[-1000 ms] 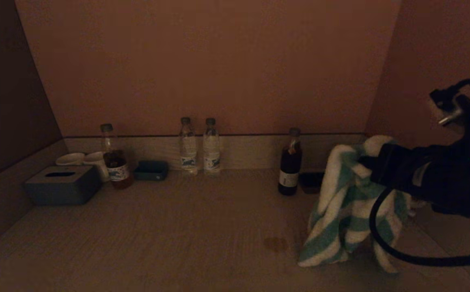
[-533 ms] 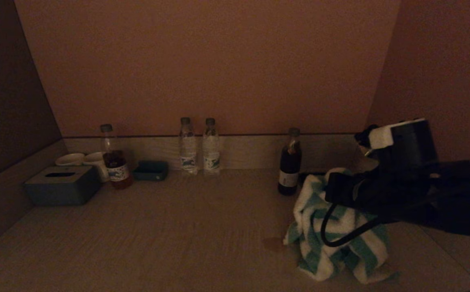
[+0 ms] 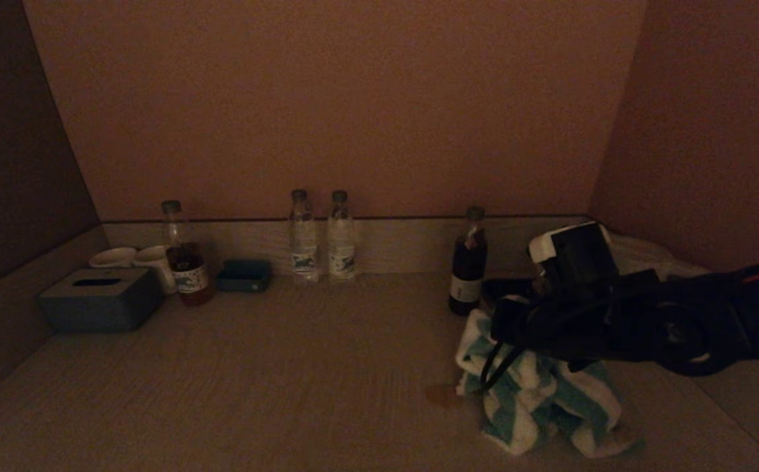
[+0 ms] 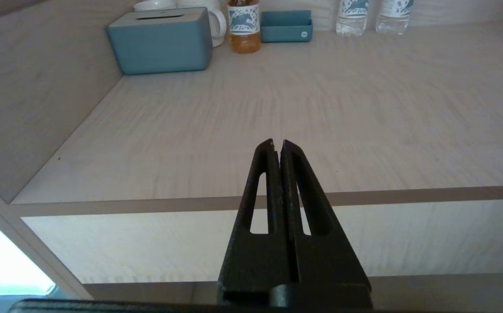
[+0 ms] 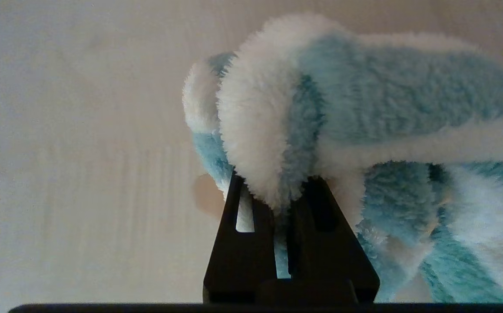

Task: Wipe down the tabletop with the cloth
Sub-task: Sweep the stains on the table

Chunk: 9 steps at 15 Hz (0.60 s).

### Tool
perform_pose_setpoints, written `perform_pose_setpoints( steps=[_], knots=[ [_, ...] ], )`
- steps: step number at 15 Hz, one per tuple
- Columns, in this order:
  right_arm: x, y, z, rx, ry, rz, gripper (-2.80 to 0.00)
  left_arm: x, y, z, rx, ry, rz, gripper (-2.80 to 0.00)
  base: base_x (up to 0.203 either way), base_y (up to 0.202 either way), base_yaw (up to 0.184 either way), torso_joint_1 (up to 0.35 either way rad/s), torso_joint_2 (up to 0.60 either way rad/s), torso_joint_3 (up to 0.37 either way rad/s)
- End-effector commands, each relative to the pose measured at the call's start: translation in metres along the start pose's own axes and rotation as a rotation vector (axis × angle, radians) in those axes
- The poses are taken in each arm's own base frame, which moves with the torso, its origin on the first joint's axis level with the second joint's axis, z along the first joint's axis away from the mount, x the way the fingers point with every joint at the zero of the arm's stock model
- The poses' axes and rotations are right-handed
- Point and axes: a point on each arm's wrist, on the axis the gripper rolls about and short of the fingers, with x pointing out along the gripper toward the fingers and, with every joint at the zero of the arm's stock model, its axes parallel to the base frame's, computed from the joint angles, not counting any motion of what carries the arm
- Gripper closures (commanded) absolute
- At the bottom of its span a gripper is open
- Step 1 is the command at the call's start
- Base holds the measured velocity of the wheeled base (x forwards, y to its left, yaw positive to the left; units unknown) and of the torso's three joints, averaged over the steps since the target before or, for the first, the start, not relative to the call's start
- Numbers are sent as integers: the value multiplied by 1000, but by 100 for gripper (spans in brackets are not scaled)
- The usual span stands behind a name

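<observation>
A fluffy teal-and-white striped cloth (image 3: 537,400) lies bunched on the light wood tabletop (image 3: 288,380) at the right. My right gripper (image 3: 499,328) is shut on a fold of the cloth (image 5: 277,130) and holds it low over the table. A small brownish stain (image 3: 442,394) sits on the tabletop just left of the cloth and also shows in the right wrist view (image 5: 206,195). My left gripper (image 4: 276,145) is shut and empty, parked in front of the table's front edge (image 4: 147,203), out of the head view.
Along the back wall stand a grey-blue tissue box (image 3: 101,298), two white cups (image 3: 134,257), an amber bottle (image 3: 186,262), a small blue tray (image 3: 244,275), two water bottles (image 3: 320,237) and a dark bottle (image 3: 468,265) close to the cloth. Side walls close both ends.
My right gripper has come down and moved left with the cloth. The cloth, hanging in the air before, now rests bunched on the tabletop beside the stain.
</observation>
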Motion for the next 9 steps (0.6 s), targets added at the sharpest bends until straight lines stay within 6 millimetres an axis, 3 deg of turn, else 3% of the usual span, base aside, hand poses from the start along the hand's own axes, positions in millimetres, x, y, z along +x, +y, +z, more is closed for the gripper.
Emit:
perform_pose_setpoints(
  steps=[1,6,9],
  knots=[
    [20,2,-7,-8,49,-21,0,0,0,0,0,1,0,0,0,0,0,0,0,0],
    [40,10,-11,-29,83,-25,0,0,0,0,0,0,0,0,0,0,0,0,0,0],
    [57,23,-27,-74,137,-25,0,0,0,0,0,1,0,0,0,0,0,0,0,0]
  ],
)
